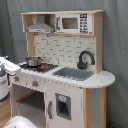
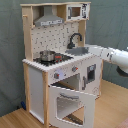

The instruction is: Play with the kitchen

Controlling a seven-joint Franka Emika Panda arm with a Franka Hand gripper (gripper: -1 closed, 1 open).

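The kitchen [image 1: 62, 70] stands upright on the wood floor [image 2: 112, 107] against a grey curtain [image 2: 11, 50], with its oven door [image 2: 72, 102] hanging open in the second exterior view. A pot [image 2: 47, 55] sits on the stovetop [image 2: 50, 59]. The white arm [image 2: 115, 55] reaches in level from the second exterior view's right, its end in front of the kitchen, short of the counter. I cannot tell whether the gripper is spread or pressed together.
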